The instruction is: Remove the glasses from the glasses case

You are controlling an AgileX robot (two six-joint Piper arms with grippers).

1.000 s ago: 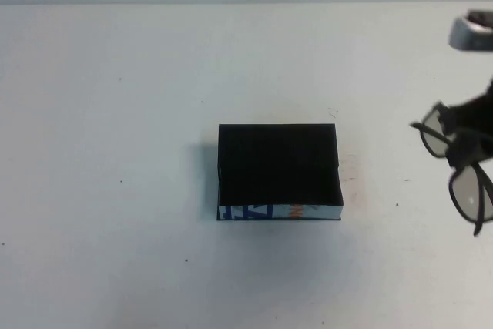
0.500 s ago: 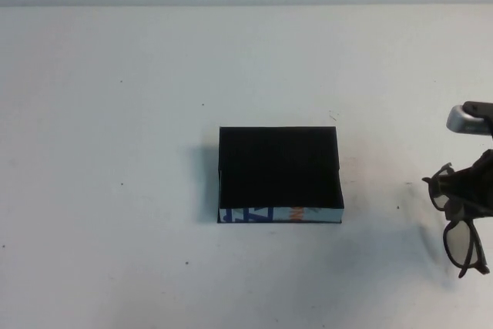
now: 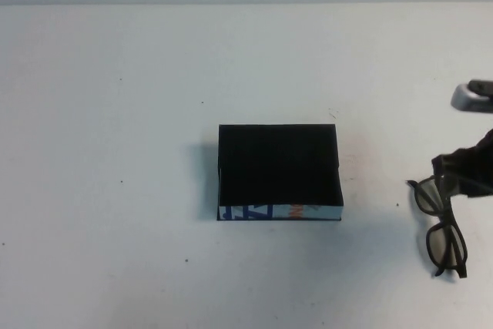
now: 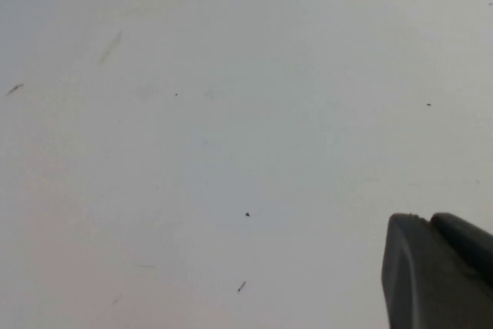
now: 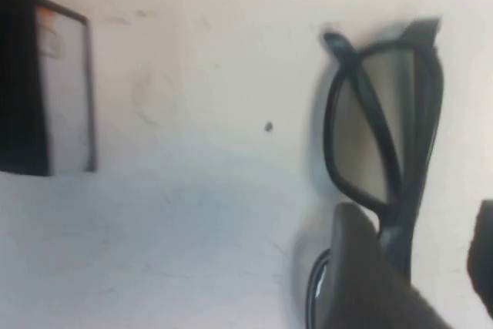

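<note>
Black plastic glasses (image 3: pixel 441 227) lie on the white table (image 3: pixel 115 152), well to the right of the case (image 3: pixel 279 172) and apart from it, lenses flat to the surface. That suits a put-down outside the box, which looks empty, so the removal seems nearly done. The right gripper (image 5: pixel 420 263) sits low over the bridge, jaws apart on either side of the frame; whether they touch it I cannot tell. The left gripper (image 4: pixel 439 271) hangs over bare table, parked; its jaws cannot be judged. Thick dark rims hold squarish greyish lenses.
</note>
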